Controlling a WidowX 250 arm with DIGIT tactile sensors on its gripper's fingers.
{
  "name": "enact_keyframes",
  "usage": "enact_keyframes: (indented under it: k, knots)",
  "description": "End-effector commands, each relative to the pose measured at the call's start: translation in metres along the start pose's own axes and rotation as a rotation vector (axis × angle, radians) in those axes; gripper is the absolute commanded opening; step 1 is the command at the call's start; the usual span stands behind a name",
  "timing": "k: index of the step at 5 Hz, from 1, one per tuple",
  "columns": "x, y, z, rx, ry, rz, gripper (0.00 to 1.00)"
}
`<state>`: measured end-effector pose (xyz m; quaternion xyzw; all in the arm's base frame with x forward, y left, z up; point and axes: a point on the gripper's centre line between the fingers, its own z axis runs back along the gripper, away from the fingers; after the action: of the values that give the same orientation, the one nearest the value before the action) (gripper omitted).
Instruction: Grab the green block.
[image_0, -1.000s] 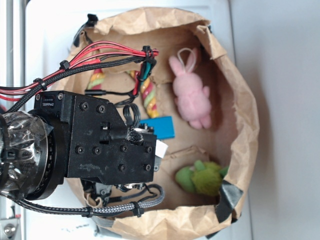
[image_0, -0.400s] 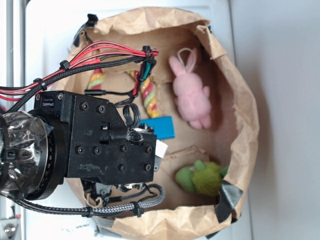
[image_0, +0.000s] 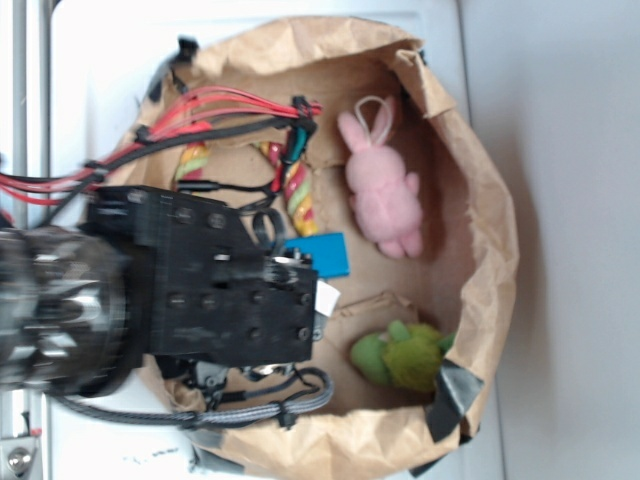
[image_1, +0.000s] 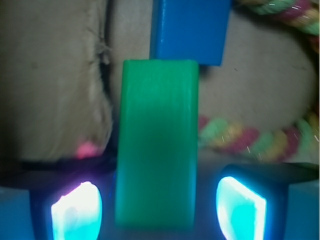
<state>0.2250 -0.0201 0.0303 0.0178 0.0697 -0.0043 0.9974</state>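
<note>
Robot lab test setup: bare white desk, crumpled paper bag of toy props, exposed cabling on arm.

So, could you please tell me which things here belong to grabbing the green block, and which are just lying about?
Belongs to the job:
- green block
- gripper, open around it

Just lying about:
- blue block
- striped rope
- pink bunny
- lime plush toy
- paper bag

The arm has shifted slightly and blurs with motion; red cables moved too
</note>
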Motion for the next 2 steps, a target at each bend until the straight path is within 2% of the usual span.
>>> enact_keyframes:
  k: [1,2]
  knots:
    - [0.0142,0.0015,-0.0006,-0.034,-0.032,0.044,1.0]
    - [0.0129,-0.0002,-0.0001,-0.028,-0.03,0.05,1.0]
